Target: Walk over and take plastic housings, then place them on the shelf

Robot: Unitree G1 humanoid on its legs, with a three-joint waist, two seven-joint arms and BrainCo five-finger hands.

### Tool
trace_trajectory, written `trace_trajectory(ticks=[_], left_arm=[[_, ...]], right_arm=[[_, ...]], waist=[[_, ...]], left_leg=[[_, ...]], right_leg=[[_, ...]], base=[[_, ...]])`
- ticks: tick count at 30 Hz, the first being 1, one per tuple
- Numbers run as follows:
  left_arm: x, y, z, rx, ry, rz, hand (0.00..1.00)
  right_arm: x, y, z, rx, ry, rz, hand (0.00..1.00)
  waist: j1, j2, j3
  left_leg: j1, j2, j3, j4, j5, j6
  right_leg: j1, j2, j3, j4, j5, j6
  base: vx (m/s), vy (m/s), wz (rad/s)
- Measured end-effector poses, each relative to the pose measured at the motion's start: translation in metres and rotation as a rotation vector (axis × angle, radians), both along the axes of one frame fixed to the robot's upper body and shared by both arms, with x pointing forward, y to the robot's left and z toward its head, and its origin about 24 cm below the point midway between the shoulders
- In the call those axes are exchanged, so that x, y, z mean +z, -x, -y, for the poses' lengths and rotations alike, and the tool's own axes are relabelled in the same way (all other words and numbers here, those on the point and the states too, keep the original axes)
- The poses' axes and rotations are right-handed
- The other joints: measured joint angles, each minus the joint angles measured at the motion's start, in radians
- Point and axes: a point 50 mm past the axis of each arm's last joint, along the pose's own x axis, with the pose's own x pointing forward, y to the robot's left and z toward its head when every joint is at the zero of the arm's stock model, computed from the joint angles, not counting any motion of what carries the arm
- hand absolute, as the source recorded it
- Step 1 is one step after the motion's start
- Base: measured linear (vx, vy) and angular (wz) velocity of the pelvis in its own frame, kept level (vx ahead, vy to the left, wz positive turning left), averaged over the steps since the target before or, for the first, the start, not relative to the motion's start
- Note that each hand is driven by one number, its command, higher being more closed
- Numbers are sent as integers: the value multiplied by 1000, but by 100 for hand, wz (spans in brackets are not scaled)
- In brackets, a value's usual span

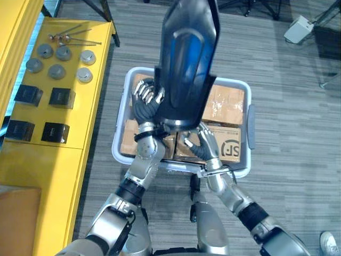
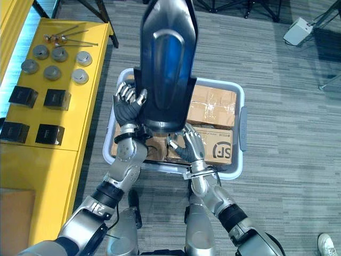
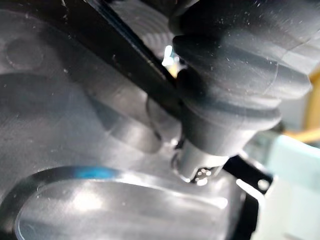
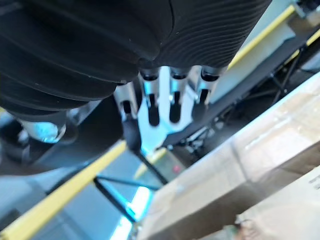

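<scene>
The left hand [image 2: 127, 106] is curled round the left edge of a large, glossy black moulded plastic housing [image 2: 165, 64], while the right hand [image 2: 190, 145] is held open, its fingers straight and spread against the lower rim from beneath. The plastic housing is thus carried upright between both hands, raised above a pale grey-blue plastic bin [image 2: 243, 128] in which brown cardboard boxes [image 2: 210, 104] are packed. A slip is judged the main risk: the shell is smooth and tall, only one edge is clasped, and the open right hand merely props it, so a turn toward the shelf could tip its top away or let it slide back into the bin. Both forearms are angled upward and inward, with the wrists brought near each other under the load. To the robot's left, well apart, a yellow shelf [image 2: 74, 120] is seen, on which round grey metal discs [image 2: 53, 72] and small black boxes [image 2: 56, 98] are laid; these could be struck by a careless set-down.
</scene>
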Motion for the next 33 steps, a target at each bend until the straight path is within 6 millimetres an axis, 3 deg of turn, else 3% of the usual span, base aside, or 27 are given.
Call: trace_trajectory(ticks=[6, 10, 13, 18, 27, 33], left_arm=[[-1, -1, -11, 231, -74, -31, 100], [-6, -3, -24, 402, -120, -80, 100], [-7, -2, -32, 471, -111, -84, 100], [-8, 8, -46, 573, -40, -78, 100], [-22, 19, -66, 652, 30, -92, 100], [-21, 45, -75, 644, 122, 2, 100]], right_arm=[[19, 1, 10, -44, -138, 92, 0], [43, 8, 27, -98, -332, 198, 0], [48, 12, 39, -140, -413, 214, 0], [30, 26, 61, -225, -480, 133, 0], [8, 43, 75, -305, -501, 61, 0], [2, 51, 84, -315, -538, 37, 0]], waist=[[-17, -1, 1], [-20, -1, 1], [-20, -1, 1], [-25, -1, 1], [-40, 0, 1], [-46, 33, -16]], left_leg=[[-4, 5, 13, 38, -31, 3], [-1, 5, 22, 42, -38, 5], [1, 5, 27, 46, -43, 6], [4, 6, 40, 73, -65, 10], [32, 3, 58, 67, -74, 12], [49, 1, 60, 52, -72, 11]], right_leg=[[0, 2, 17, 3, -1, 3], [0, 2, 26, 5, -3, 7], [0, 2, 30, 7, -5, 9], [0, 0, 47, 17, -9, 14], [15, -4, 56, 18, -20, 20], [22, -3, 55, 18, -22, 19]], base=[[-7, 39, -10], [-2, 34, -4], [1, 16, -4], [-9, 38, -8], [-22, 9, -4], [36, 13, 0]])
